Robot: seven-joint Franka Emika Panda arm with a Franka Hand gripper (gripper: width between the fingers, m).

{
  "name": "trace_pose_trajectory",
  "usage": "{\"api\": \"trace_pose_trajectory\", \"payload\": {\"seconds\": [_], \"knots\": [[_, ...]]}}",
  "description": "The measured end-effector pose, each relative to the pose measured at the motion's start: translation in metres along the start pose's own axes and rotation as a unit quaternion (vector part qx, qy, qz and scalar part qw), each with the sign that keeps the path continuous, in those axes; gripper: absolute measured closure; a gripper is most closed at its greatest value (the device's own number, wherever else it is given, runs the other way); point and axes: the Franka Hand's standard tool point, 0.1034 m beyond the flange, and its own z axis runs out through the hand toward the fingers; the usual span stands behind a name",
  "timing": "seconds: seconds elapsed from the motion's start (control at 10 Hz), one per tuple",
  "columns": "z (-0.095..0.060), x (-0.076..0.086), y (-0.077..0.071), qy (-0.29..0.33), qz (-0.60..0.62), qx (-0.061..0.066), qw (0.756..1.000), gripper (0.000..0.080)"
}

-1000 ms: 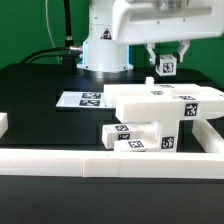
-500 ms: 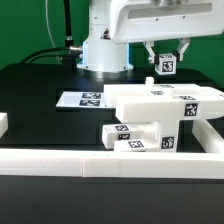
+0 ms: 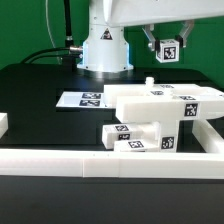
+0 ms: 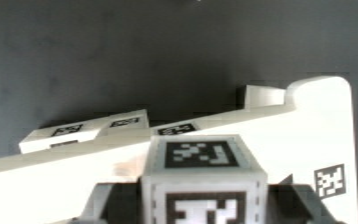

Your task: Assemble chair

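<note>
Exterior view: the tool [image 3: 168, 44] hangs in the air above and behind the large white blocky plastic slab [image 3: 160, 100]. It is pinching a small white plastic cube [image 3: 169, 48], its tag facing the camera. The slab lies on the black tabletop [image 3: 40, 85], with a small white peg [image 3: 148, 83] standing at its far edge. Two loose white plastic bars [image 3: 135, 138] lie touching the slab's near side. The marker board [image 3: 85, 99] lies flat just beside the slab, on the exterior view's left. A low white border wall [image 3: 90, 166] runs in front of the slab.

Wrist view: the cube [image 4: 202, 165] fills the foreground, clamped by the tool. The slab [image 4: 309, 115] is beneath and beyond it, well apart, and the dark tabletop [image 4: 87, 60] lies past the slab.

Step, as a judgement: carrying a cube over to mount on the slab, so the chair is at an early stage with parts unattached. The next move calls for lining the cube up square over its seat on the slab, lowering it straight and keeping the clamp firm. A tilted cube would likely jam or slip.
</note>
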Motion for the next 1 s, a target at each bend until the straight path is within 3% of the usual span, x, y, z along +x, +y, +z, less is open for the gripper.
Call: {"api": "trace_pose_trajectory", "payload": {"seconds": [0.2,0.5,0.6,0.9,1.0], "knots": [[-0.005,0.007,0.014,0.007,-0.043,-0.001,0.999,0.0515],[-0.017,0.058,0.027,0.035,-0.092,-0.014,0.995,0.0515],[-0.016,0.064,0.031,0.033,-0.110,-0.016,0.993,0.0515],[-0.014,0.064,0.031,0.033,-0.112,-0.019,0.993,0.0515],[-0.013,0.072,0.030,0.042,-0.168,-0.052,0.984,0.0515]]}}
